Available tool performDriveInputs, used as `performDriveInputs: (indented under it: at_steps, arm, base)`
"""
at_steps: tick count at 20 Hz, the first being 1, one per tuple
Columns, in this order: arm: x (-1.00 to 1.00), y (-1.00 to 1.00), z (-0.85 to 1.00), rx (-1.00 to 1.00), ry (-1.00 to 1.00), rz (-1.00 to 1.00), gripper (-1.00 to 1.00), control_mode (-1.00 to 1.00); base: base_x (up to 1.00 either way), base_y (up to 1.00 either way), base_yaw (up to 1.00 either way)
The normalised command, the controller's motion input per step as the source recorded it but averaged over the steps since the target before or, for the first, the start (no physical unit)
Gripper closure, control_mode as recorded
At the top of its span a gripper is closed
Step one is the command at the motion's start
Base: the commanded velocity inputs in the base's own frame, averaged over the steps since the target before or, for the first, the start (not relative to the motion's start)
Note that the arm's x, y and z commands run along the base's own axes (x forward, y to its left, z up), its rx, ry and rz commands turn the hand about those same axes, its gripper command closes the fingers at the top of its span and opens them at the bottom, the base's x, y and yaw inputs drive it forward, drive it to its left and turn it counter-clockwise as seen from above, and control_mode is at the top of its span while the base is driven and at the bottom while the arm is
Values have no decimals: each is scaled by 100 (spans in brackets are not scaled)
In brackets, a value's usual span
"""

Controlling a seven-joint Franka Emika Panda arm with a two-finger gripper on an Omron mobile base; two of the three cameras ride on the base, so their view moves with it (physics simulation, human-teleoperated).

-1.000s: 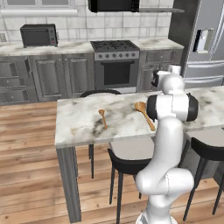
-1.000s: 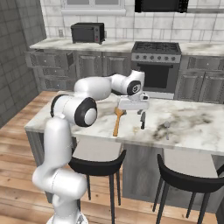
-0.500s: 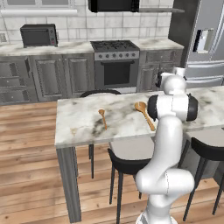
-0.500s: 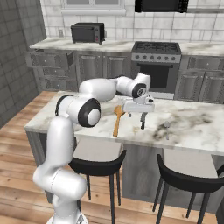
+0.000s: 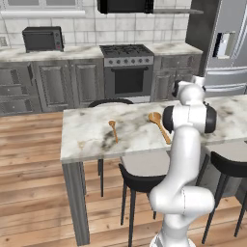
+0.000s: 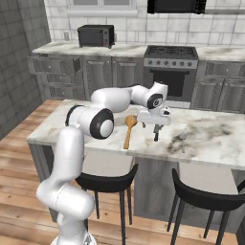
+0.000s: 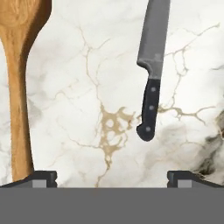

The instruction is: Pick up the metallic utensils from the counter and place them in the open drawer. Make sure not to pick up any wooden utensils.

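A white robot arm reaches over a white marble desk [image 6: 210,139] in a rendered kitchen. Its gripper [image 6: 156,128] hangs just above the slab with both fingers spread wide and nothing between them.

In the hand view, a metal knife [image 7: 151,65] with a short black handle lies flat on the marble, between the two fingertips but nearer the right one. A large wooden spoon [image 7: 19,83] lies along the left edge, close to the left fingertip [image 7: 41,177].

To grasp well, the gripper likely needs to shift toward the knife, centre over its black handle, and lower straight down, so the left finger clears the spoon's handle.

In the left base view, a smaller wooden spoon [image 5: 114,129] lies well apart on the slab. Black stools [image 6: 107,182] stand under the desk edge.
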Motion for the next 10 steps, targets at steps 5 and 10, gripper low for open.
performDriveInputs:
  at_steps: [5, 10]
  arm:
    - [26, 0, 0, -7, 16, -10, -100, -100]
    - [23, -4, -4, -9, 16, 0, -100, -100]
  base:
    - [0, 0, 0]
    - [0, 0, 0]
